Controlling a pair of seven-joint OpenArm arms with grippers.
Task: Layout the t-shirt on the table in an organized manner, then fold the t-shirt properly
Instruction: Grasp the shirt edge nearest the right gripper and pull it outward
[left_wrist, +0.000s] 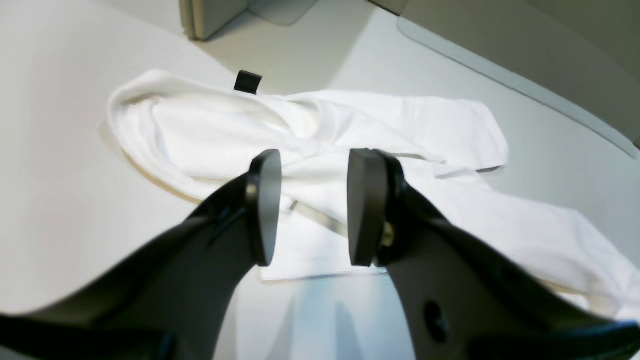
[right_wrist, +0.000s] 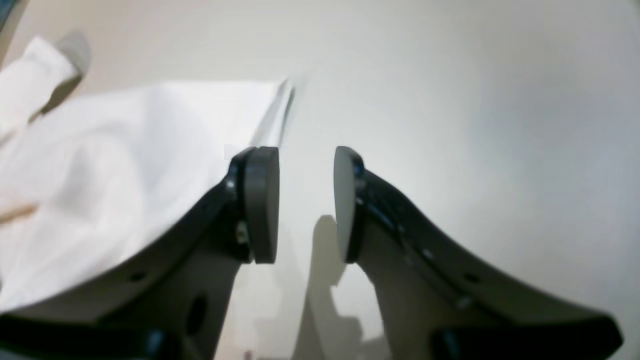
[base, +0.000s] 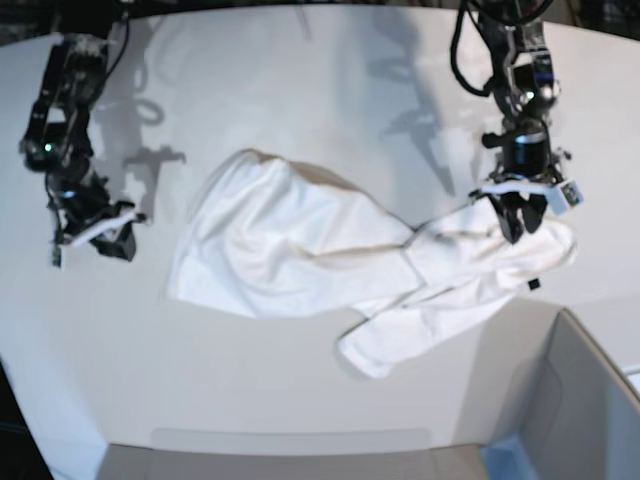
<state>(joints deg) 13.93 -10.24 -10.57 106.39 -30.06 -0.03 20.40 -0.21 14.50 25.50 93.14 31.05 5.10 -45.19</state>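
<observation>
While the t-shirt (base: 300, 250) lies crumpled and unfolded across the middle of the table (base: 300, 90), the left gripper (left_wrist: 312, 207) hangs over its right end, jaws apart and empty, with the black tag (left_wrist: 247, 81) beyond them. Well apart at the table's left, the right gripper (right_wrist: 305, 205) hangs beside the shirt's edge, jaws likewise apart and empty.

I can read no text anywhere. The t-shirt (base: 300, 240) lies with only plain white cloth facing my cameras, no print or letters showing. Its small black tag (left_wrist: 247, 82), at the shirt's edge in my left wrist view, looks blank; anything written on it is too small to make out.
</observation>
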